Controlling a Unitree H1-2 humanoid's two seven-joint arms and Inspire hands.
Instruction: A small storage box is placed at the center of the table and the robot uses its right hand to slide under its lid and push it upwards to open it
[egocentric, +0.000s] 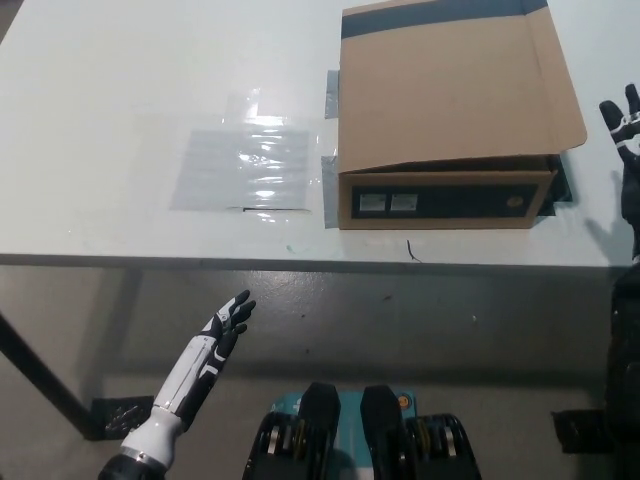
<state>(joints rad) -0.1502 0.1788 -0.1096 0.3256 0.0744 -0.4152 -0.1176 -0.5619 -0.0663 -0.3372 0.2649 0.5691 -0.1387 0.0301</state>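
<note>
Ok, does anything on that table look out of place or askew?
Slightly. The cardboard box sits toward the table's right side rather than centre, and its lid's right edge overhangs the base. A clear plastic sheet lies flat beside it. Nothing looks spilled or damaged.

The storage box sits on the table, right of a plastic sheet.

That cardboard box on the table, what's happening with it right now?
The cardboard box sits on the white table with its lid down, untouched. The black right robot hand is raised at the box's right side, fingers spread, clear of the lid. The white left robot hand rests open below the table edge. A clear plastic sheet lies left of the box.
</note>
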